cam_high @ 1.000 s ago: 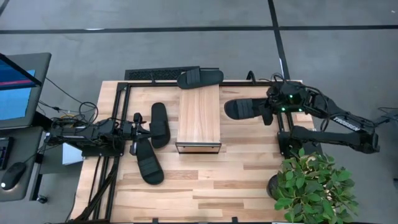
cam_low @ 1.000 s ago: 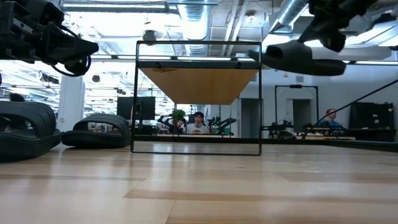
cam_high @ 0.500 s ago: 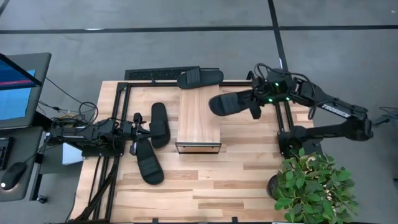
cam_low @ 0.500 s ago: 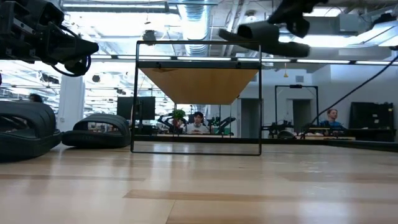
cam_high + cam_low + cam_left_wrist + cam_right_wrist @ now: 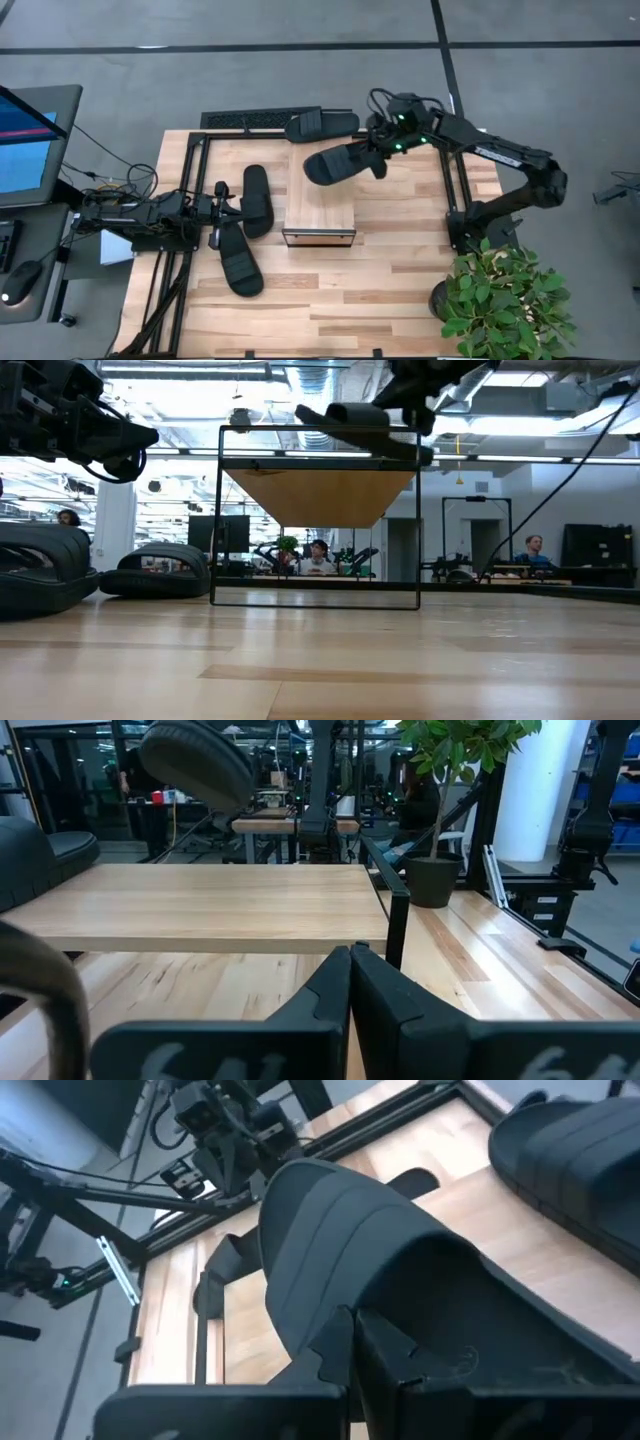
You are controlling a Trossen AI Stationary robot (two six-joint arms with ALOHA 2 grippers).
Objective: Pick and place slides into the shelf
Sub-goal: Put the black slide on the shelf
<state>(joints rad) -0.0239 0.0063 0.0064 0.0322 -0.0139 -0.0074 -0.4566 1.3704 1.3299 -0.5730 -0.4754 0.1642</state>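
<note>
Even, diffuse light falls from overhead, and the tabletop (image 5: 330, 290) looks bright, with only soft, short shadows under the things on it. Seen from tabletop height, the ceiling lights (image 5: 300, 405) blaze white and wash out the room behind, leaving nearer shapes as dark silhouettes. The near wood is smeared and out of focus there. In both wrist views the closest dark parts are blurred, while the distance stays fairly crisp.
</note>
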